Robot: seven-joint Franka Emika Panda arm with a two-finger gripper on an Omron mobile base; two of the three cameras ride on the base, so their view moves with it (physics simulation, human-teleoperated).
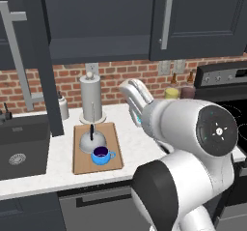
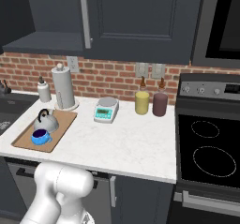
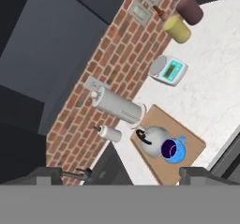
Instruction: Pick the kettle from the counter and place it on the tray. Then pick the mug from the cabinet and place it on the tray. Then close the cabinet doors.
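Kettle [image 1: 91, 140] and mug [image 1: 102, 155] both sit on the tray [image 1: 79, 162], left of centre in the left base frame, mug just in front of the kettle. Gripper [image 3: 121, 175] jaws spread wide, holding nothing. Cabinet door [image 1: 41, 61] at upper left stands open

White arm raised, claw [image 3: 121, 174] spread wide, empty

Paper-towel roll [image 2: 63, 87], scale [image 2: 106, 109], yellow jar [image 2: 142, 102], maroon jar [image 2: 160, 104].
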